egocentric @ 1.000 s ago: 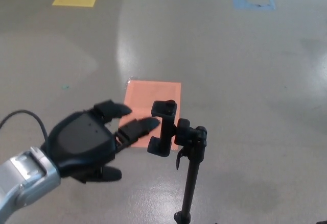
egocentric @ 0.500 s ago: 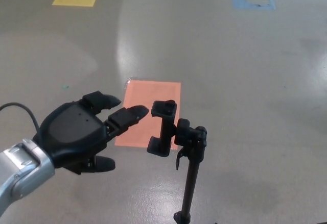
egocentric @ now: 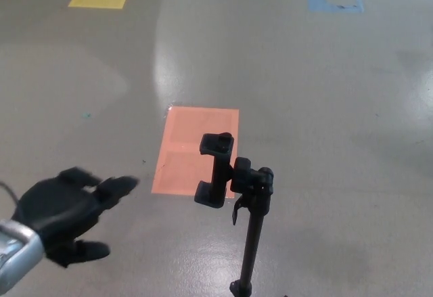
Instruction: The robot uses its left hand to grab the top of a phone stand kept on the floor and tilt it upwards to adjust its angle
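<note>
- My left hand has dropped back toward seven o'clock, well apart from the phone stand; a second ago its fingertips were almost at the clamp; it is a little blurred, so I judge it is in motion
- Its fingers are spread and hold nothing
- The stand sits just below picture centre, pole running down to six o'clock, its clamp upright in front of the orange floor patch; it looks unmoved from a second ago
- My right hand is out of view
- I judge either the tilt is finished and I am withdrawing, or a fresh reach is needed
</note>
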Tool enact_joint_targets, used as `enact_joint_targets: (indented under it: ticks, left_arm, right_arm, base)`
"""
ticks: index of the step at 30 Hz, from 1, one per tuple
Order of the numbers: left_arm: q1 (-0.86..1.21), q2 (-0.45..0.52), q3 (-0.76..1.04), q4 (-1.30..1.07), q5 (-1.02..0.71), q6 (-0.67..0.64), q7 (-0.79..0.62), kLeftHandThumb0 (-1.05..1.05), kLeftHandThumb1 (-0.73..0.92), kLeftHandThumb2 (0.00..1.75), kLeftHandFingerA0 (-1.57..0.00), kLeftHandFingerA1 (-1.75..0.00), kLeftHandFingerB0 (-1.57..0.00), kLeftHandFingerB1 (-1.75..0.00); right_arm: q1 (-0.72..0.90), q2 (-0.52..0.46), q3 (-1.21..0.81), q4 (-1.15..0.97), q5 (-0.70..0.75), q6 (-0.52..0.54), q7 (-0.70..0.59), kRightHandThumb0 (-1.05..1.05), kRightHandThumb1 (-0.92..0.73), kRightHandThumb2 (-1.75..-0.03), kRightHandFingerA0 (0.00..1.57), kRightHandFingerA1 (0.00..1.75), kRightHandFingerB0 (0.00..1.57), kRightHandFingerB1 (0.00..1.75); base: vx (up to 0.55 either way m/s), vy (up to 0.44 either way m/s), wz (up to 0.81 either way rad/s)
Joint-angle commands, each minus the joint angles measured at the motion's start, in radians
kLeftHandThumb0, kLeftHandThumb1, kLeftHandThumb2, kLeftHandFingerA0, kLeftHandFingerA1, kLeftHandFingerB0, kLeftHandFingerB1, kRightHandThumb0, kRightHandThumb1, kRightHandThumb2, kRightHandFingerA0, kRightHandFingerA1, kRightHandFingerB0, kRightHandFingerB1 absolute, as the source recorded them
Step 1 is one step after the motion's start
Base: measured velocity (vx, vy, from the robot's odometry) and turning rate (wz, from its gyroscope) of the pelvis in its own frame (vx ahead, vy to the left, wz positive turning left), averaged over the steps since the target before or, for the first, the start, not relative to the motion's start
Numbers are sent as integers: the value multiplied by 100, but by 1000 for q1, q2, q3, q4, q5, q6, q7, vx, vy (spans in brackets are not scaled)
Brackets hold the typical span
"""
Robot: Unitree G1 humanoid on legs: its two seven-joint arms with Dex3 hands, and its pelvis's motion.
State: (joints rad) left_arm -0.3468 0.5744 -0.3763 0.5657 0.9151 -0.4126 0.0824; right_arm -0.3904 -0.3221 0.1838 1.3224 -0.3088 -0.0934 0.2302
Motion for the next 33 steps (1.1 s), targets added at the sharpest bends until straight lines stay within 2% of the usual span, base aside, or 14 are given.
enact_joint_targets:
  ticks: [1,3,4,5,8,10,12,20,23,24,25,26,27,33]
  left_arm:
    - [40,-51,93,259,-195,-25,34,-73,79,63,-23,-33,-5,-25]
    - [62,-75,134,335,-253,-39,15,-78,83,66,-18,-30,-5,-19]
    - [74,-86,149,368,-271,-37,8,-81,68,104,-14,-46,0,-24]
    - [85,-102,171,421,-292,-29,3,-78,66,104,-4,-41,-2,-25]
    - [92,-114,194,475,-308,-15,-8,-85,70,104,-8,-38,-7,-19]
    - [101,-125,215,520,-322,-20,-8,-77,66,103,-5,-41,-3,-25]
    - [105,-144,254,572,-358,-6,-14,-78,65,101,-12,-44,0,-27]
    - [143,-176,318,676,-401,-2,-14,-75,69,95,-12,-41,-7,-31]
    - [150,-183,345,698,-427,3,-28,-75,67,100,-15,-45,0,-30]
    - [160,-182,355,706,-435,2,-33,-72,83,67,-18,-29,-9,-20]
    - [160,-176,367,719,-446,13,-56,-73,88,66,-19,-29,-6,-24]
    - [158,-175,369,722,-449,16,-62,-73,88,66,-19,-29,-6,-24]
    - [156,-173,384,734,-465,39,-88,-77,70,105,-17,-46,0,-28]
    - [189,-161,376,762,-468,93,-115,-79,74,103,-15,-43,-3,-26]
  right_arm:
    - [50,-12,-10,2,6,-8,-6,-56,-75,-62,34,41,29,32]
    - [63,-14,-3,4,-3,-6,-17,-56,-77,-62,33,41,29,32]
    - [69,-13,-8,4,2,-4,-20,-55,-75,-63,38,45,31,34]
    - [71,-10,-17,4,11,-1,-22,-55,-76,-63,38,43,31,34]
    - [71,-5,-22,4,15,0,-21,-54,-76,-62,38,43,30,34]
    - [80,-1,-29,3,20,-4,-24,-54,-74,-62,36,42,30,33]
    - [77,3,-32,5,19,1,-31,-56,-76,-62,37,43,30,33]
    - [92,14,-55,5,28,-5,-42,-57,-76,-63,36,46,31,34]
    - [88,18,-52,7,16,-4,-53,-60,-78,-63,35,43,29,34]
    - [95,24,-53,8,16,-1,-58,-60,-79,-63,35,43,29,33]
    - [94,29,-59,6,21,2,-61,-62,-81,-65,30,42,25,32]
    - [92,30,-61,5,22,3,-62,-62,-81,-65,30,42,25,32]
    - [89,33,-67,4,26,2,-68,-62,-83,-65,29,39,25,31]
    - [117,40,-78,7,24,-8,-77,-63,-86,-66,30,41,28,32]
  base:
    - [0,0,0]
    - [0,0,0]
    - [0,0,0]
    - [0,0,0]
    - [0,0,0]
    - [0,0,0]
    - [0,0,0]
    - [0,0,0]
    - [0,0,0]
    - [0,0,0]
    - [0,0,0]
    - [0,0,0]
    - [0,0,0]
    - [0,0,0]
